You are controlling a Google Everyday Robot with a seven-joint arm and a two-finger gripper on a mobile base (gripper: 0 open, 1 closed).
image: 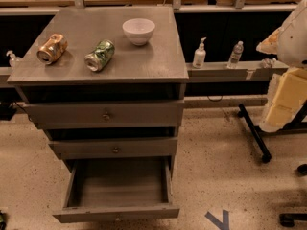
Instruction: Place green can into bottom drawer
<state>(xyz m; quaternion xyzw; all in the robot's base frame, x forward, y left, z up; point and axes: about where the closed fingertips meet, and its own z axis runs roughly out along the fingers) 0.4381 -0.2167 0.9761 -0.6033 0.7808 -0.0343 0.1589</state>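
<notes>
The green can lies on its side on the grey cabinet top, left of centre, dented, with a silver end facing front-left. The bottom drawer is pulled out and open, and its inside shows nothing in it. The two shallower drawers above it are shut. My gripper is at the right edge of the camera view.
A gold-orange dented can lies left of the green can. A white bowl stands behind it. A pump bottle and a water bottle stand on a ledge to the right. A bulky white-and-yellow shape and black legs fill the right side.
</notes>
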